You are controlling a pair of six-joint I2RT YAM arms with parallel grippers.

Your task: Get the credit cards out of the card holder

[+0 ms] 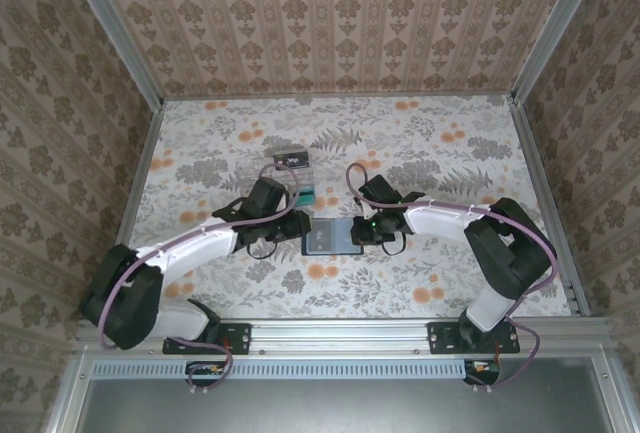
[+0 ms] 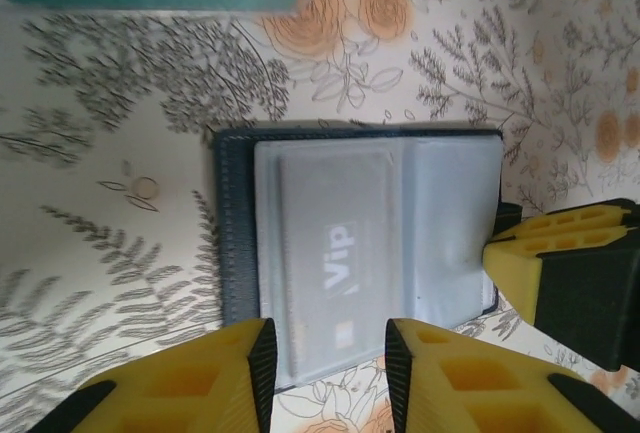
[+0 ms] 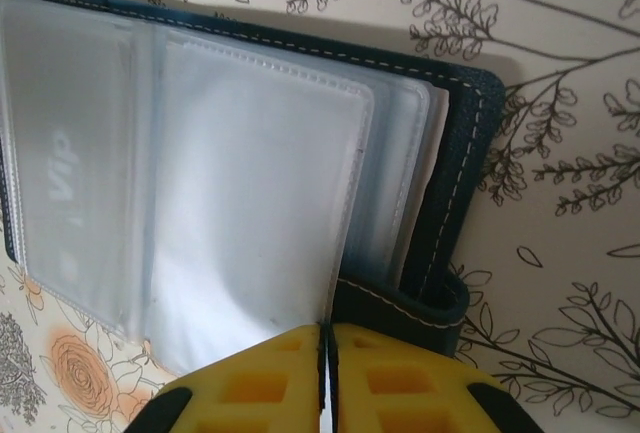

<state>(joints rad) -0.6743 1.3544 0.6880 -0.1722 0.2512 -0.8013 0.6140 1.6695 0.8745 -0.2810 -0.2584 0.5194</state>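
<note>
Card holder (image 1: pixel 331 237) lay open
Right gripper's (image 3: pixel 325 348) jaws pinched its limp-looking sleeve (image 3: pixel 250 203); left gripper's (image 2: pixel 327 341) stood half-open by the Vip card (image 2: pixel 335 243), likely stiff

"Vip" on card (image 2: pixel 335 243) in card holder (image 2: pixel 232 223) sleeve.

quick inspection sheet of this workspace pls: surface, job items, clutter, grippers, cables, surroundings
surface: floral cloth covering the table, lying flat
job's things: card holder lying open, clear sleeves up; card marked Vip inside a sleeve
clutter: clear tray with something teal in it, behind the holder
grippers: left gripper open, fingers either side of the sleeve's near edge; right gripper shut, seemingly pinching a sleeve edge on the opposite side
cables: purple cable along each arm; black loop by the right wrist
surroundings: wallpaper walls, metal frame rails
</note>
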